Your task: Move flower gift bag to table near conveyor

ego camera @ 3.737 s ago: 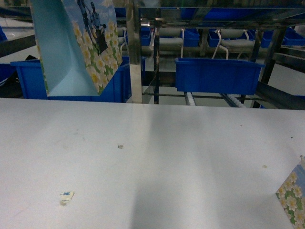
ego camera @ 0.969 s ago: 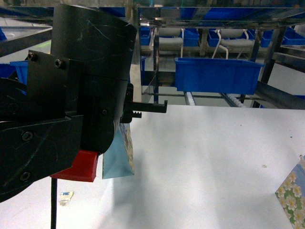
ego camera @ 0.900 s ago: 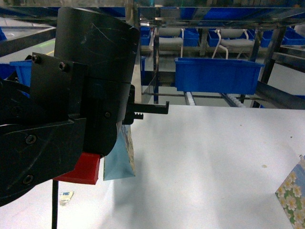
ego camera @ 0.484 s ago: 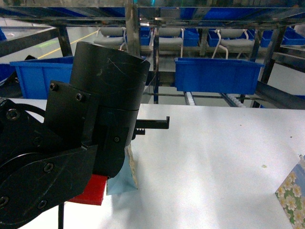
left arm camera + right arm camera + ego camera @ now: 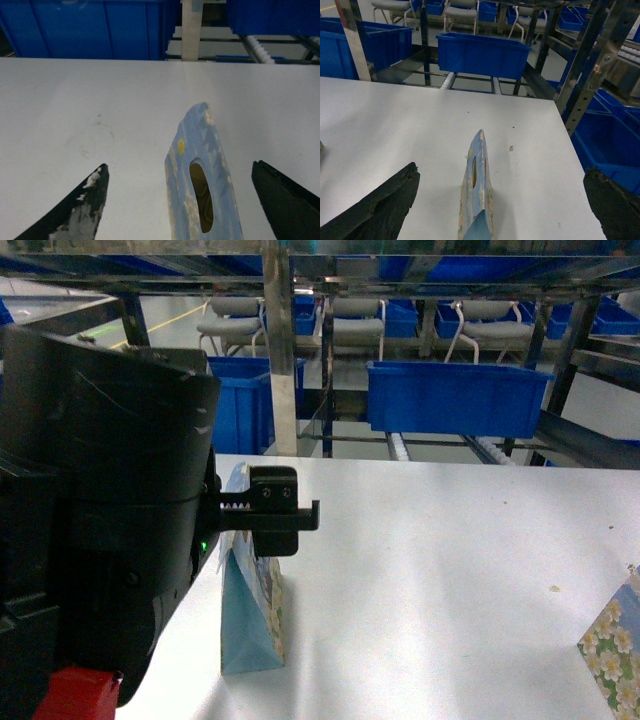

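Note:
The flower gift bag [image 5: 250,625] stands upright on the white table [image 5: 430,570], light blue at the side with daisies on its face. In the left wrist view its top edge with the handle hole [image 5: 202,192] rises between the fingers of my left gripper [image 5: 179,166], which is open and not touching it. My left arm [image 5: 100,560] fills the left of the head view and hides part of the bag. My right gripper [image 5: 501,171] is open wide around a second flower bag [image 5: 476,200], whose corner [image 5: 612,650] shows at the table's right edge.
Behind the table's far edge runs the conveyor [image 5: 400,447], a steel rack with white rollers. Blue crates [image 5: 455,398] sit on it and grey chairs stand beyond. More blue crates [image 5: 610,145] lie below the table's right side, beside a steel upright [image 5: 582,75].
The bag hung high before the rack at first; now it stands on the table. My left arm has dropped lower and shifted left, uncovering more of the bag.

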{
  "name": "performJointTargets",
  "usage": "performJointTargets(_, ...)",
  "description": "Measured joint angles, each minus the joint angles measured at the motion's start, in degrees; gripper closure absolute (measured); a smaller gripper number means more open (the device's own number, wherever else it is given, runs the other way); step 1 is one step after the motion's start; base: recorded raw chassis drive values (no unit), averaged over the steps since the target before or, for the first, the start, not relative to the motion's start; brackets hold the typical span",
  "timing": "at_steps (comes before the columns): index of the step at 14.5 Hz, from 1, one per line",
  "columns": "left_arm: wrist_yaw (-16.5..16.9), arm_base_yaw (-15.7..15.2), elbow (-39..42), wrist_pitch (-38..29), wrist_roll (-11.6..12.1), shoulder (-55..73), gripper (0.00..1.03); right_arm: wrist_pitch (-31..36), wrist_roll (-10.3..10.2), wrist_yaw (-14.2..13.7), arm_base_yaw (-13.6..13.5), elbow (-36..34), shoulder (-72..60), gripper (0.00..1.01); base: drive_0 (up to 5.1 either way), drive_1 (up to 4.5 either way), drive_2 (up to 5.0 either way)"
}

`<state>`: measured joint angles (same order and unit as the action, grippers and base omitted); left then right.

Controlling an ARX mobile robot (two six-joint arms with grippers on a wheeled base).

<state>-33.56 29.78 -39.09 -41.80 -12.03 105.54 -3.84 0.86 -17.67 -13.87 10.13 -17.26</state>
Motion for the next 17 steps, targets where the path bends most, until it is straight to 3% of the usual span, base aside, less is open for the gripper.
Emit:
performJointTargets(1, 1.7, -0.7, 0.3, 0.5, 0.4, -3.8, 0.03, 0.0, 0.0, 0.0, 0.0, 0.0, 0.0, 0.03, 0.0, 0.0, 0.0)
performJointTargets(4, 2.5, -3.2, 1.5, 1.0, 1.0, -11.8, 0.05, 0.0, 0.0, 0.0, 0.0, 0.0, 0.0, 0.03, 0.0, 0.0, 0.0)
performJointTargets(6, 3.2, -5.0, 3.7, 1.6, 3.0, -18.1, 0.05, 0.0, 0.0, 0.0, 0.0, 0.0, 0.0, 0.03, 0.0, 0.0, 0.0)
performJointTargets(10, 4.7, -8.0, 6.6, 9.2, 5.6, -33.0, 0.05, 0.0, 0.0, 0.0, 0.0, 0.0, 0.0, 0.03, 0.0, 0.0, 0.0)
performJointTargets(11, 4.3, -8.2, 6.6, 10.1, 6.4, -35.4, 0.05, 0.0, 0.0, 0.0, 0.0, 0.0, 0.0, 0.03, 0.0, 0.0, 0.0)
performJointTargets(12, 1.8, -8.3, 6.6, 11.4, 9.2, -39.4, 0.05, 0.0, 0.0, 0.0, 0.0, 0.0, 0.0, 0.03, 0.0, 0.0, 0.0)
performJointTargets(16, 2.4, -8.6, 6.7, 11.0, 10.2, -39.4, 0.06, 0.0, 0.0, 0.0, 0.0, 0.0, 0.0, 0.03, 0.0, 0.0, 0.0)
performJointTargets(17, 11.1, -11.2, 10.1, 5.9, 10.9, -41.2, 0.2, 4.1, 0.0, 1.7, 0.5, -0.9, 0.6, 0.07, 0.0, 0.0, 0.0)
